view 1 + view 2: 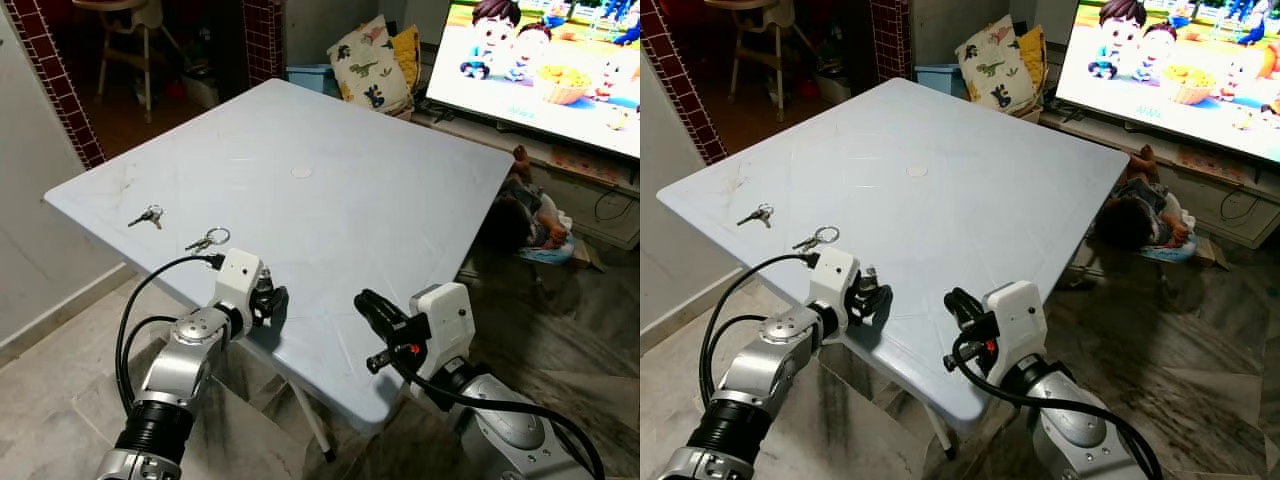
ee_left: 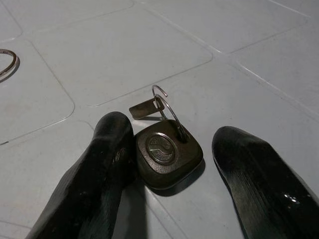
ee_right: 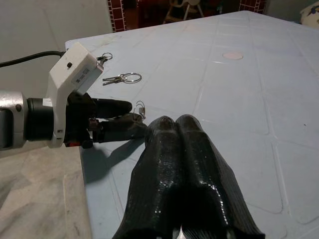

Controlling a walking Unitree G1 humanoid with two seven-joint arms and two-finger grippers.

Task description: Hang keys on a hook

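My left gripper (image 2: 167, 164) is down on the pale blue-grey square plastic table (image 1: 330, 180) near its front edge, fingers spread apart with a black rounded-square car key fob on a silver wire ring (image 2: 168, 157) lying flat between them. One finger (image 2: 102, 169) touches the fob's side, the other stands apart from it. A small metal tag (image 2: 143, 108) hangs on the same ring, just off the table.

My right gripper (image 3: 182, 144) hovers over the front edge, just beside the left one, fingers pressed together, holding nothing.

Two more sets lie on the table: a small silver key bunch with a round ring (image 1: 207, 240) near my left wrist, and a second small silver key bunch (image 1: 147, 216) further out toward the left corner, well apart.

Beyond the table: dinosaur-print cushion (image 1: 368, 62), television showing a cartoon (image 1: 545, 60).
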